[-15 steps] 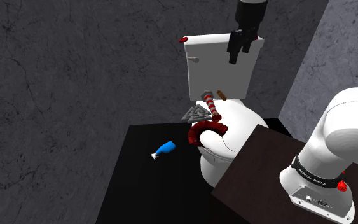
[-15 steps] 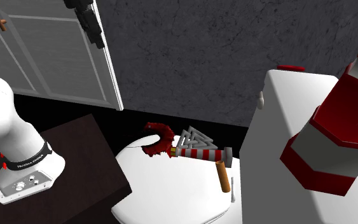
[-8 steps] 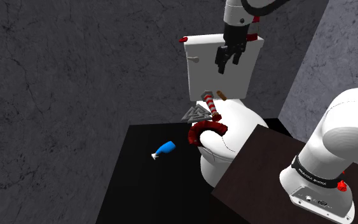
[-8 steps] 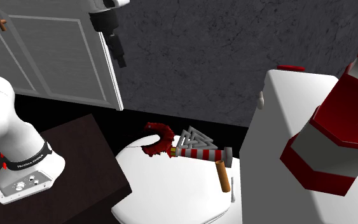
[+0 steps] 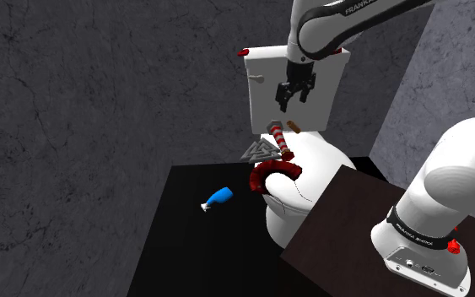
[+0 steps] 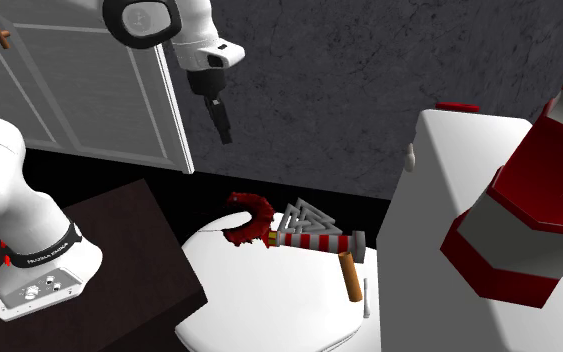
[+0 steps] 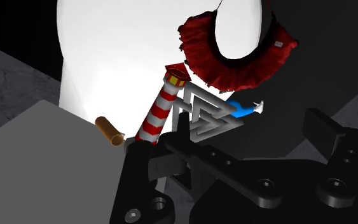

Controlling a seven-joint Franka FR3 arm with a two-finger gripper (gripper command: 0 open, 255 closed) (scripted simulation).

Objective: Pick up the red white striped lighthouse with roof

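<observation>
The red and white striped lighthouse (image 5: 279,142) lies on its side on the white toilet lid (image 5: 311,169), close to the tank; its red roof (image 7: 176,75) points toward the red wreath. It also lies across the lid in the second exterior view (image 6: 314,241). My gripper (image 5: 292,95) hangs in front of the tank, high above the lighthouse and well off to its side, fingers pointing down, open and holding nothing. It is high above the lid in the second exterior view (image 6: 222,126). In the wrist view the lighthouse (image 7: 161,109) lies just beyond the gripper (image 7: 234,153).
A red wreath (image 5: 276,174), a grey triangle ornament (image 5: 261,152) and a brown cylinder (image 5: 293,126) crowd the lighthouse. The white tank (image 5: 269,93) rises behind it, with a red and white banded object (image 6: 529,210) on top. A blue object (image 5: 218,198) lies on the black floor.
The gripper has come down from above the tank and shifted toward the shoulder view's left, now in front of the tank above the lighthouse and well off to its side. The objects have not moved.
</observation>
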